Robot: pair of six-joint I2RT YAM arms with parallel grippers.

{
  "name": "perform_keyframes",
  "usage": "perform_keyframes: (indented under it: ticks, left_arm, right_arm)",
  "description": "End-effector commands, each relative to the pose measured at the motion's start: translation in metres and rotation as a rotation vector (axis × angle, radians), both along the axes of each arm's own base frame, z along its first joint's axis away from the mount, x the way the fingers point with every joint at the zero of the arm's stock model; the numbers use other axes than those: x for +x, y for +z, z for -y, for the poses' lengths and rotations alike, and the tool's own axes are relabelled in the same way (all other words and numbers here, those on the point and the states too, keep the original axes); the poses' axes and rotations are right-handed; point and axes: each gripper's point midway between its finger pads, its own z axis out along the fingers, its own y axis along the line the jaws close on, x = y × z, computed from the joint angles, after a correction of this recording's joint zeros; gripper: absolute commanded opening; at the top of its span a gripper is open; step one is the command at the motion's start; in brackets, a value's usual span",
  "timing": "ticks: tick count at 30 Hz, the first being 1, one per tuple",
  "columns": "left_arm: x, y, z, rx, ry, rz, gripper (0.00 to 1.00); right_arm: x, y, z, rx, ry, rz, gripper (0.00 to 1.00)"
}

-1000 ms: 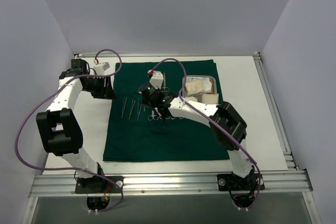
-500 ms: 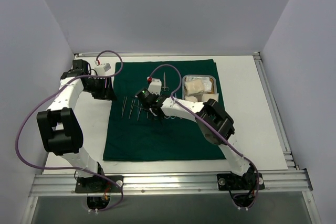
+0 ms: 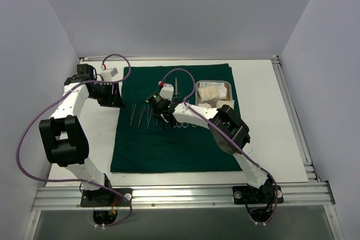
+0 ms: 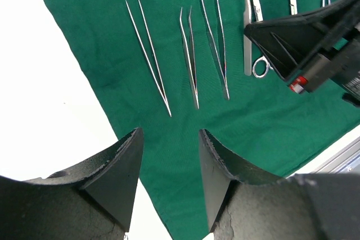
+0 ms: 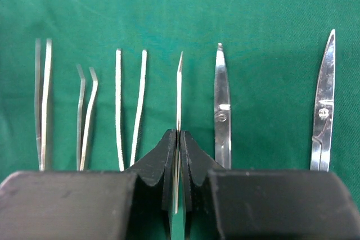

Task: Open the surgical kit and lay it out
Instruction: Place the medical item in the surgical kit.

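Observation:
The dark green cloth point(image 3: 169, 150) lies spread flat on the table. A row of slim silver forceps point(image 3: 140, 116) and scissors point(image 3: 185, 123) lies across its middle. The steel tray point(image 3: 227, 85) with white gauze pads point(image 3: 209, 93) stands at the cloth's back right. My right gripper point(image 3: 166, 115) is low over the row, shut on a thin silver instrument point(image 5: 179, 88) seen edge-on, between the forceps point(image 5: 129, 108) and a pair of scissors point(image 5: 222, 108). My left gripper point(image 4: 169, 161) is open and empty over the cloth's left edge, forceps point(image 4: 149, 54) lying ahead of it.
Another instrument point(image 3: 175, 87) lies alone near the cloth's back edge. The right gripper's black body point(image 4: 315, 37) shows in the left wrist view. White walls close in the table on three sides. A metal rail point(image 3: 180, 195) runs along the near edge.
My right arm has lowered over the instrument row, its elbow folding in. The left arm has not moved.

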Motion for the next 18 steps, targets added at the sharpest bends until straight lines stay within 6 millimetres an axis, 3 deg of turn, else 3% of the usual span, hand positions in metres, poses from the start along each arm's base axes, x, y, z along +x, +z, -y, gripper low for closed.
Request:
perform_keyframes:
  ticks: [1,10,14,18]
  left_arm:
    - [0.0076,0.0099,0.0011,-0.024,-0.009,0.049,0.53]
    - [0.0076,0.0086,0.0007,-0.03,-0.006,0.038,0.53]
    - [0.0076,0.0093,0.0004,-0.031,-0.006,0.04,0.53]
    - [0.0073,0.0079,0.0004,-0.031,-0.007,0.038,0.53]
  right_arm:
    - [0.0068,-0.0024,-0.0043,0.022,-0.014,-0.009,0.0]
    - [0.0093,-0.0079,-0.005,0.045,-0.009,-0.029,0.0]
    - [0.0101,-0.0068,-0.0034,0.051,-0.012,-0.031,0.12]
    - [0.0103,-0.0007,-0.005,0.069,-0.012,-0.024,0.18]
